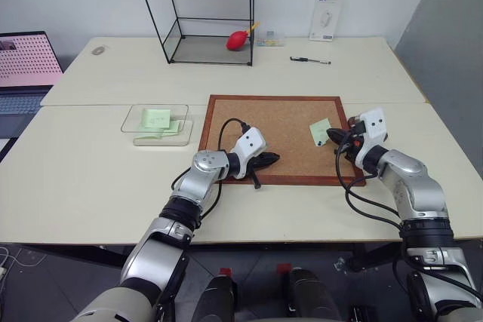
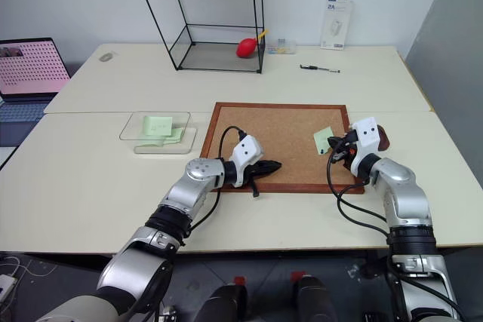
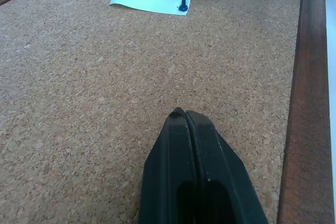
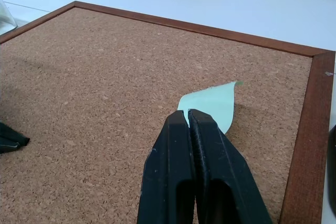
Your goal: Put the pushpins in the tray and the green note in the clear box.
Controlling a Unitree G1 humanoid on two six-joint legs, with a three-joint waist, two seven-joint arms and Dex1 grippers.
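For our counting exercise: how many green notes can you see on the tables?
3 green notes: one on the cork board by the right gripper; two overlapping at the clear box. More may be hidden beneath.

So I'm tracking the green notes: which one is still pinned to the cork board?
The green note by the right gripper, with a dark pushpin through it. The other green notes lie in the clear box.

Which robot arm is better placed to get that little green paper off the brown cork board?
Probably the right. The right gripper, shut, sits right at the pale green paper note, still pinned by a dark pushpin to the wood-framed cork board. The left gripper, also shut, rests farther away near the board's front edge.
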